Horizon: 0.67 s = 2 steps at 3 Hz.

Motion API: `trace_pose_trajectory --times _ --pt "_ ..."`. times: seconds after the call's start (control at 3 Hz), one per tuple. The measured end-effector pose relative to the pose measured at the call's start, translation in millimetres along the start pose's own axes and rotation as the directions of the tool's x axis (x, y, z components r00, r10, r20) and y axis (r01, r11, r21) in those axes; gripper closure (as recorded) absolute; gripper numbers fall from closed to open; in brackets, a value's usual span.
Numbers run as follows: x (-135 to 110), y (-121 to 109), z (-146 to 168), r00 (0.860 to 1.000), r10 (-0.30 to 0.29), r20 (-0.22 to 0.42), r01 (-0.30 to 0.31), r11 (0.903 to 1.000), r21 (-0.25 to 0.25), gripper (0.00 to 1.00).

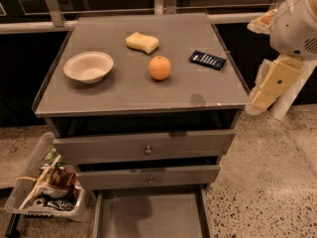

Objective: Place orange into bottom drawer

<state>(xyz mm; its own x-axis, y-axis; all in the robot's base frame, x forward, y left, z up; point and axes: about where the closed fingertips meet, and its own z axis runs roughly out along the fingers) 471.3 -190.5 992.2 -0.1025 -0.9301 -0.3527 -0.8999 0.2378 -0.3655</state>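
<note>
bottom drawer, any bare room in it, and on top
The bottom drawer stands open, its visible floor bare. On the cabinet top, the front strip ahead of bowl, orange and packet is free; sponge and orange crowd the middle. The gripper hangs off its right side.

White rounded arm housing, small dotted vent patch on its side, cream-yellow blocky hand below it at the scene's right edge

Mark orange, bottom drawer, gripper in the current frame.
orange (159, 67): camera view, centre of the fruit.
bottom drawer (148, 214): camera view, bare floor of the open tray.
gripper (266, 87): camera view, its pale end, right of the cabinet top (124, 90).
</note>
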Motion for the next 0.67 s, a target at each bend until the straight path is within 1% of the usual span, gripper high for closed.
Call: trace_pose_trajectory --times 0.33,0.67 --pt "-15.4 -22.3 18.1 0.994 0.006 0.106 -0.006 1.0000 -0.005 0.00" --pt "-15.4 -22.3 18.1 0.994 0.006 0.106 -0.006 1.0000 -0.005 0.00"
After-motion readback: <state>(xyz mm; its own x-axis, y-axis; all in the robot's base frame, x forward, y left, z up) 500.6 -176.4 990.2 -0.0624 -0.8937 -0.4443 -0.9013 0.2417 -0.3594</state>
